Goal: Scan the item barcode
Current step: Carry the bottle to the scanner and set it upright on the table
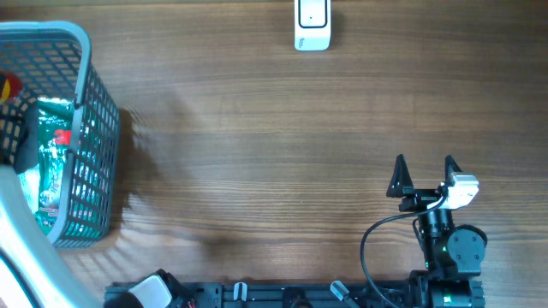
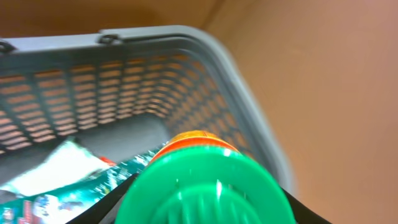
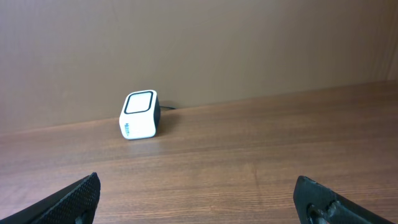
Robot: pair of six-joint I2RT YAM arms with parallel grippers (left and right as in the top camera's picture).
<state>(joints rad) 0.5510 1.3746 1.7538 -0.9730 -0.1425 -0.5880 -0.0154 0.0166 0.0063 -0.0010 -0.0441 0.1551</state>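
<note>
Left pincer (image 2: 202,214) over grey basket (image 2: 155,37), clasping green-capped orange bottle (image 2: 205,180), right pincer (image 1: 424,174) released above desk (image 1: 257,154), white scanner (image 1: 312,24) well apart at far edge.

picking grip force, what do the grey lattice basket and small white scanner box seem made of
Grey lattice basket: likely moulded plastic, matte; uniform slots, thick rounded rim. Small white scanner box: probably smooth plastic, faintly glossy; rounded corners, even white shell.
</note>
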